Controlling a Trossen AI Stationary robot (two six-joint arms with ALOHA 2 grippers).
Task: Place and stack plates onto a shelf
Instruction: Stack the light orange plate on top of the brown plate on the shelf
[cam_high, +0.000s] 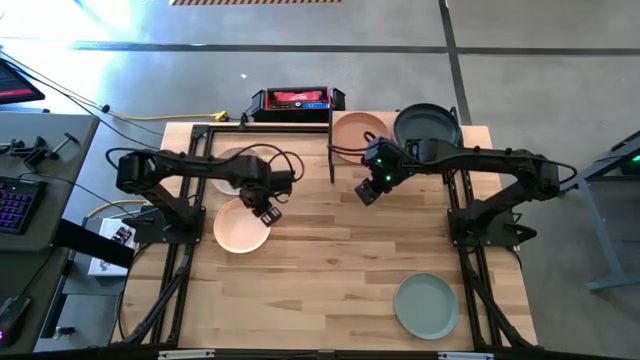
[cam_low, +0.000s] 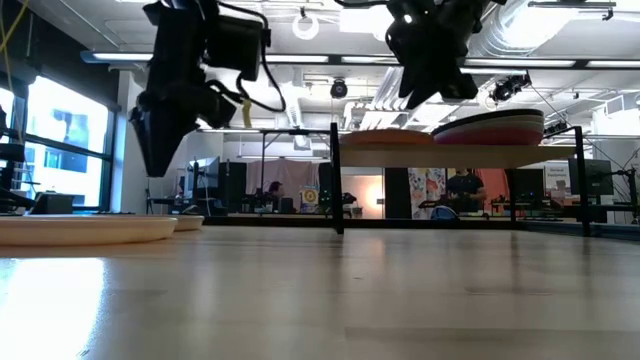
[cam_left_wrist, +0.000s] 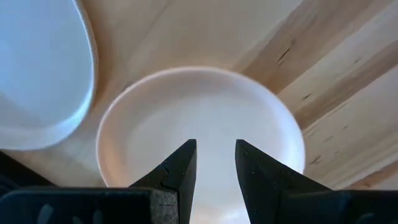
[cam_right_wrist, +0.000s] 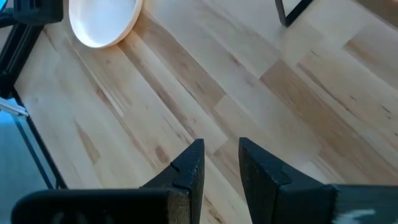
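We've got the left gripper (cam_high: 268, 213) up off the table, right over the round peach matte plate (cam_high: 241, 226), fingers a narrow gap apart w/ nothing between them. A cream round plate (cam_high: 232, 168) lies just beside it. Right gripper (cam_high: 366, 192) hangs above bare plank tabletop (cam_high: 340, 270) near the light-wood shelf w/ black posts (cam_low: 460, 156), fingers slightly apart, empty. On the shelf we see a tan plate (cam_high: 358, 133) and a dark slate plate (cam_high: 427, 126) topping a stack. A sage green plate (cam_high: 426, 305) lies well apart, near the table's front edge.
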